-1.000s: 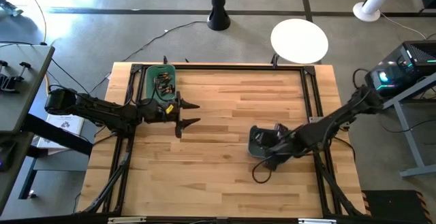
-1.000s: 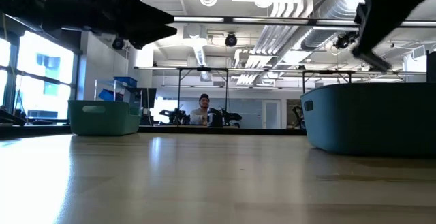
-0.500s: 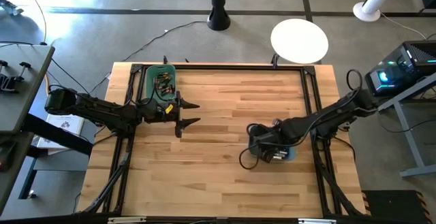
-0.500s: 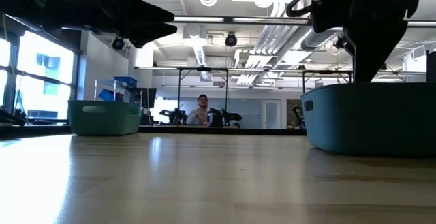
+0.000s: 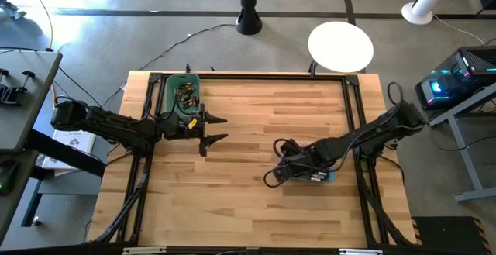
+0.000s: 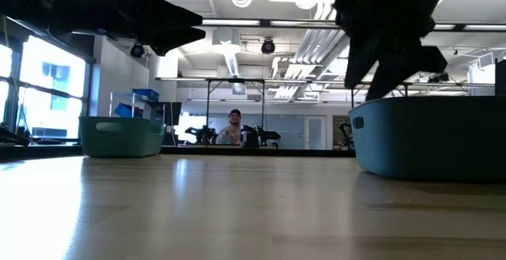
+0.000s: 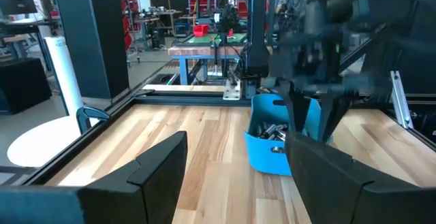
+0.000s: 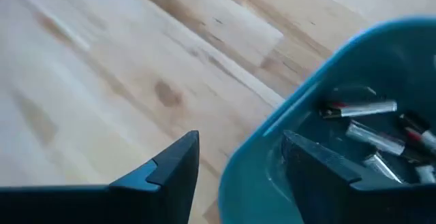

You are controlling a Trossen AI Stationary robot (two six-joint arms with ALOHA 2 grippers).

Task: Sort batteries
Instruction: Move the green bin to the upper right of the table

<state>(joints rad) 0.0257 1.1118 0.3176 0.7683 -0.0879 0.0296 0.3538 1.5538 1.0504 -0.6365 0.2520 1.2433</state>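
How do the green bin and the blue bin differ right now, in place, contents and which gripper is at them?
The green bin sits at the table's far left corner; the blue bin sits right of the middle. The green bin's batteries look dark and coppery; the blue bin's batteries look silvery. The left gripper hangs open beside the green bin, over bare table; the right gripper straddles the blue bin's rim, open. Both bins are rectangular plastic tubs holding batteries.
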